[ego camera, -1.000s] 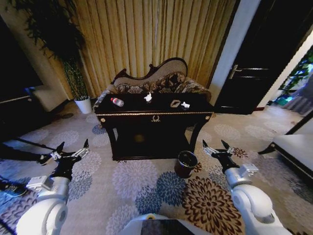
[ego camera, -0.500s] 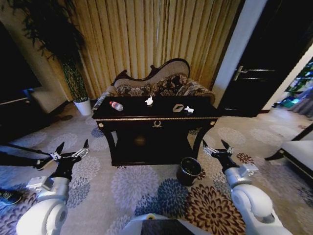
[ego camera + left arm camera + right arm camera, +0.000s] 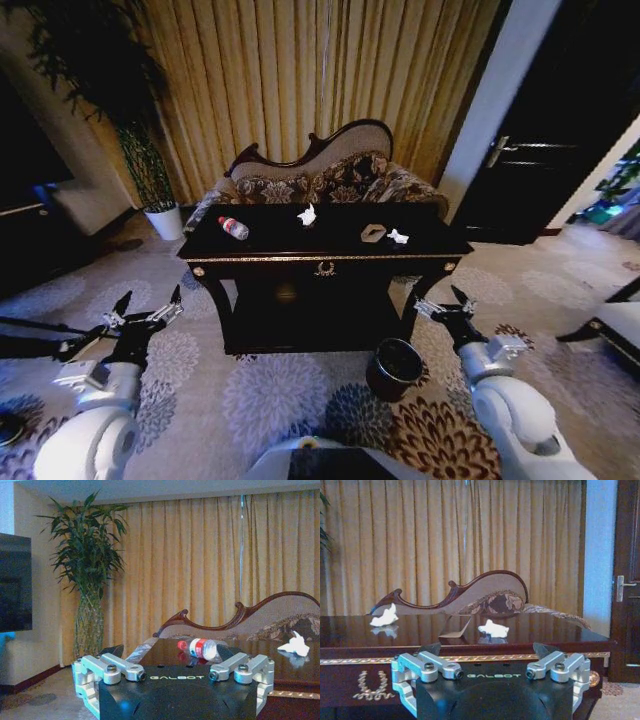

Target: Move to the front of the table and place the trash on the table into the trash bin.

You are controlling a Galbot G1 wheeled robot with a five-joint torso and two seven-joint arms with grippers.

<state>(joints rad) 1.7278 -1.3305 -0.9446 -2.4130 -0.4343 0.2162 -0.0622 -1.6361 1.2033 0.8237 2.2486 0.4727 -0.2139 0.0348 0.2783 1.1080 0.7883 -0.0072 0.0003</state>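
The dark glossy table (image 3: 330, 262) with gold trim stands ahead of me. On its top lie a clear bottle with a red cap (image 3: 234, 228) (image 3: 199, 648), a crumpled white tissue (image 3: 306, 215) (image 3: 294, 645) (image 3: 384, 616), a tan six-sided piece of card and a small white scrap (image 3: 398, 237) (image 3: 493, 628). The dark trash bin (image 3: 394, 368) sits on the carpet by the table's front right leg. My left gripper (image 3: 148, 306) hangs open low on the left, short of the table. My right gripper (image 3: 441, 301) is open on the right, just above and beside the bin.
A carved floral sofa (image 3: 325, 175) stands behind the table against gold curtains. A tall plant in a white pot (image 3: 160, 218) is at the back left, a dark door (image 3: 560, 150) at the right. Patterned carpet (image 3: 280, 400) lies open before the table.
The whole view has shifted: the table and bin appear larger and closer. Both arms hold the same pose, open.
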